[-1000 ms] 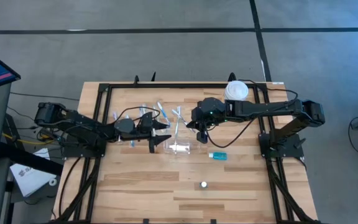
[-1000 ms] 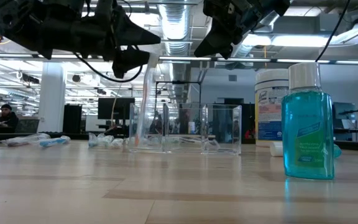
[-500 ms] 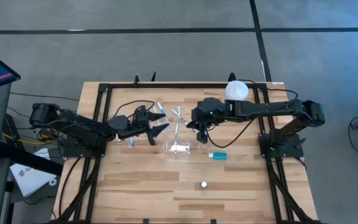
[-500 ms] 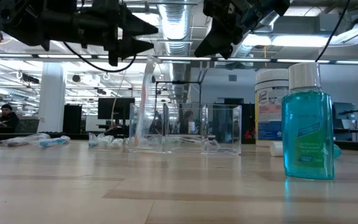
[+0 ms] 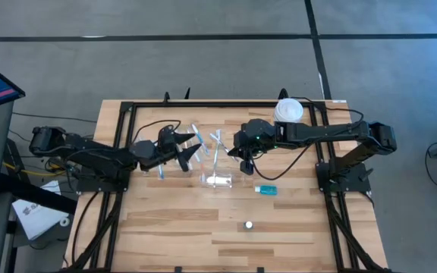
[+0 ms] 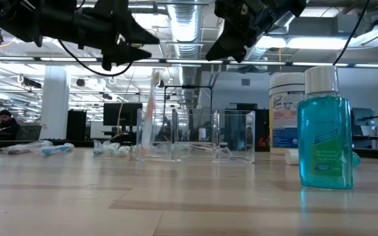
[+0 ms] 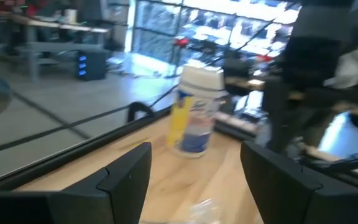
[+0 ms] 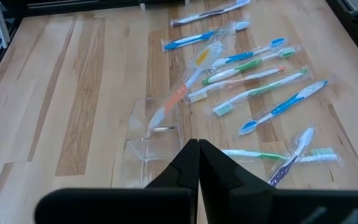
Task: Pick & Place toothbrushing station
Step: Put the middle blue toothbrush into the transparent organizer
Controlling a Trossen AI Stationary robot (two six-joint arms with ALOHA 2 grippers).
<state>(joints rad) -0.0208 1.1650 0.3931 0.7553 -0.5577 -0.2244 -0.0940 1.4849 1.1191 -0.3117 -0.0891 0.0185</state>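
Pale wooden table (image 5: 165, 220), grey floor around; left tool (image 5: 192, 152) spread empty, right tool (image 8: 198, 147) closed empty.

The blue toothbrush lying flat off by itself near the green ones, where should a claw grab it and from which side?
Grip the blue toothbrush at mid-handle, coming straight down from above. It lies flat in its wrapper on the table, slightly apart from its neighbours, so fingers should straddle the thin handle crosswise. Probably easiest there.
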